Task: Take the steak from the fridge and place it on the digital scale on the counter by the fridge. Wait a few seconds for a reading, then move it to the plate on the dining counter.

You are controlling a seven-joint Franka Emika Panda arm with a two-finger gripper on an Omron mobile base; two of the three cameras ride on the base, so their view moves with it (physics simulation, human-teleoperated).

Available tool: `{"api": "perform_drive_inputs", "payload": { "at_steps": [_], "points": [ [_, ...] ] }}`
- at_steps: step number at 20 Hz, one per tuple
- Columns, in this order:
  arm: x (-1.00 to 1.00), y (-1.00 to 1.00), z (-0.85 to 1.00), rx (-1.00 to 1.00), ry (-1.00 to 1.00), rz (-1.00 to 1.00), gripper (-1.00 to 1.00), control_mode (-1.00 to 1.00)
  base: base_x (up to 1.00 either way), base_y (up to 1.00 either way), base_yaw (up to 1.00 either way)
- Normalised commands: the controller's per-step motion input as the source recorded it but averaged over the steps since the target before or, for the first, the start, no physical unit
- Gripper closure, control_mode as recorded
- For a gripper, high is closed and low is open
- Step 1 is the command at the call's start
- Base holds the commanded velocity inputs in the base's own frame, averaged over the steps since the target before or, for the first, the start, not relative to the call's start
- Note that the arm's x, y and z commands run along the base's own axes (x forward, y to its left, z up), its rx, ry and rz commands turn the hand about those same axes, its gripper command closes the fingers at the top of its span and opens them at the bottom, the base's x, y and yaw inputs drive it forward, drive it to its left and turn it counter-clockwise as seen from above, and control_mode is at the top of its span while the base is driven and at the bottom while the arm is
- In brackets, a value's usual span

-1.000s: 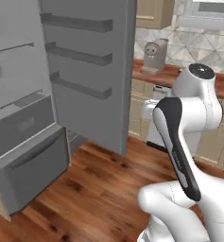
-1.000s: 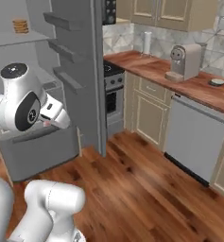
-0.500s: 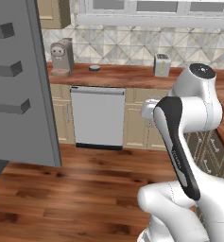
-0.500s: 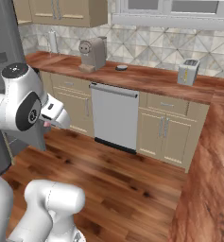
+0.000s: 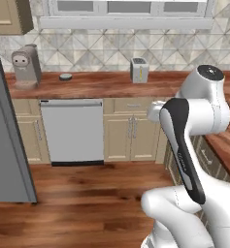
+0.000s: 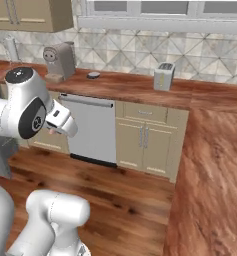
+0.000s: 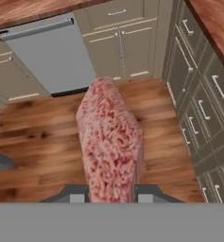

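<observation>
Kitchen cabinets and wood floor are passing under me while I'm carrying the steak [image 7: 111, 142] clamped edgewise between the gripper [image 7: 111, 193] jaws, well above the floor. I'm watching the digital scale [image 5: 65, 76] sitting far off on the counter [image 5: 102, 86]. With only 1 narrow edge pinched, I'm judging a sharp swing could shake the slab loose.

1. The steak [image 7: 111, 142] looks raw and rough, pink-red with pale marbling.
2. The counter [image 5: 106, 85] is reddish wood grain, faintly glossy.
3. The floor [image 5: 87, 193] is polished wood plank.
4. The dishwasher front [image 5: 72, 131] seems matt grey metal.
5. The backsplash [image 6: 130, 55] looks tiled.
</observation>
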Motion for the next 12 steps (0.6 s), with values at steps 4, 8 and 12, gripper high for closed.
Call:
{"api": "perform_drive_inputs", "payload": {
  "at_steps": [4, 8, 12],
  "points": [
    [0.0, 0.0, 0.0, 0.0, 0.0, 0.0, 1.0, 1.0, 0.96, 0.0, -0.09],
    [0.0, 0.0, 0.0, 0.0, 0.0, 0.0, 1.0, 1.0, 0.97, 0.18, -0.06],
    [0.0, 0.0, 0.0, 0.0, 0.0, 0.0, 1.0, 1.0, 1.0, 0.51, -0.06]
  ]
}}
